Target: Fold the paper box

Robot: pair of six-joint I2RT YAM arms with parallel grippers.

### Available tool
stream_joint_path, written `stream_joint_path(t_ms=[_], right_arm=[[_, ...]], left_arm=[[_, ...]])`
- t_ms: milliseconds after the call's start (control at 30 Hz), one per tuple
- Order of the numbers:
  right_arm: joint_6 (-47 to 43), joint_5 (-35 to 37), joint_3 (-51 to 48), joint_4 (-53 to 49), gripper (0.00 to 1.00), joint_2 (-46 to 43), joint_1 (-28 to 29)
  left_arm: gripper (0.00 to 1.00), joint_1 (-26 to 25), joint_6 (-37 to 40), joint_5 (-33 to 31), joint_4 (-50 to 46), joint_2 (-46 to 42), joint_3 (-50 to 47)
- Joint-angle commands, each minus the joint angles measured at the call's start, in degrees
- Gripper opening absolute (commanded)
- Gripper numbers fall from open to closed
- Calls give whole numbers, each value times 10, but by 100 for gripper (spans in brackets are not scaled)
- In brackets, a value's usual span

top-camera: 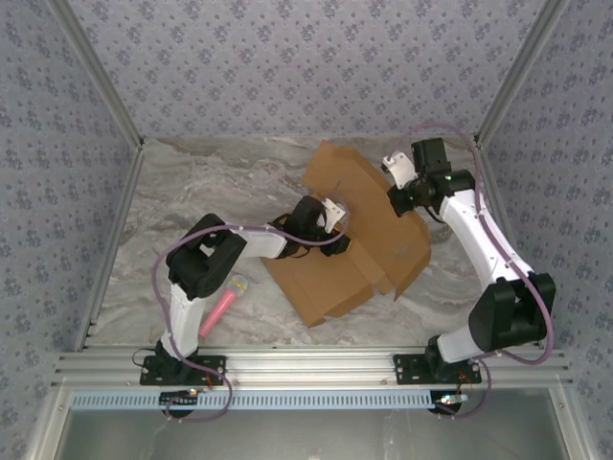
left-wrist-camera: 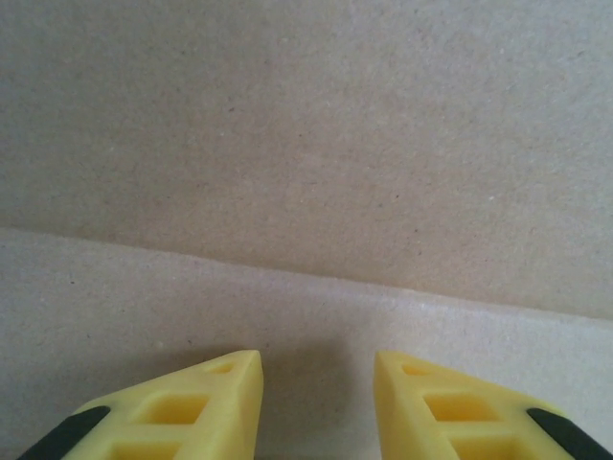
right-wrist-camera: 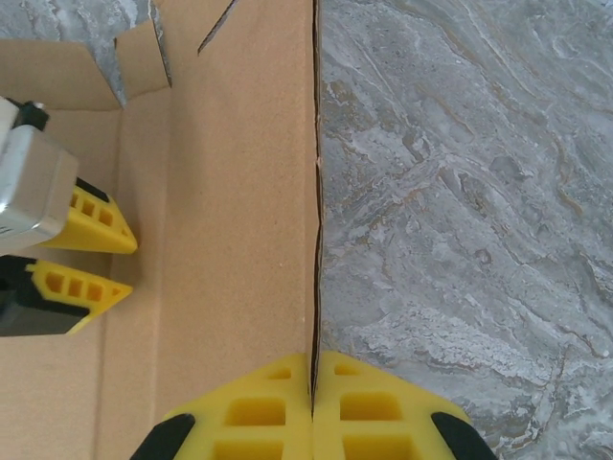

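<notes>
**Pin the base, hinge the pinched edge up on its crease**

The marble table (top-camera: 192, 192) carries the paper box (top-camera: 350, 259) mid-right. It's a brown die-cut sheet lying diagonal, its right panel held up off the table, w/ flaps (top-camera: 407, 273) splayed at the near-right end. No walls are standing yet, so I judge we're early in the fold.

Both arms are on it. The L arm (top-camera: 206, 264) reaches across from near left, and the left gripper (top-camera: 337, 226) hangs over the sheet's middle. The R arm (top-camera: 488, 249) comes in from the right, w/ the right gripper (top-camera: 395, 198) at the sheet's far-right edge.

On the right wrist cam, its fingers (right-wrist-camera: 259, 412) are clenched together and the cardboard edge runs straight into the seam between them. I read that as a pinch on the box's edge.

On the left wrist cam, the jaws stand apart w/ nothing between them. The tips sit close over bare cardboard, and a crease (left-wrist-camera: 306, 273) crosses just ahead.

- **L arm:** I'd set it down flat on the base panel, just inside the fold line, so it presses and doesn't snag.
- **R arm:** I'd swing the pinched edge up and inward, slowly, in an arc about its crease, never pulling outward.
- **Risks:** the sheet may skate on the slick marble if L isn't bearing down, and thin board buckles off-crease if R drags.

What looks like a pink marker (top-camera: 222, 309) lies by the L arm's base, well apart from the box, so no bother.
</notes>
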Motion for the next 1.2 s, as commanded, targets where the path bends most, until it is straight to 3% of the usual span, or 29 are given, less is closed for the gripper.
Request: stream_joint_path(t_ms=[0, 333, 800, 1167], right_arm=[[15, 6, -3, 3, 0, 4, 0], [42, 26, -15, 13, 0, -1, 30], [75, 148, -81, 66, 0, -45, 156], [78, 150, -102, 76, 0, -48, 173]], left_arm=[[34, -1, -9, 10, 18, 28, 27], [33, -1, -12, -8, 16, 77, 35], [34, 0, -37, -22, 83, 84, -6], [35, -1, -46, -23, 105, 78, -20]])
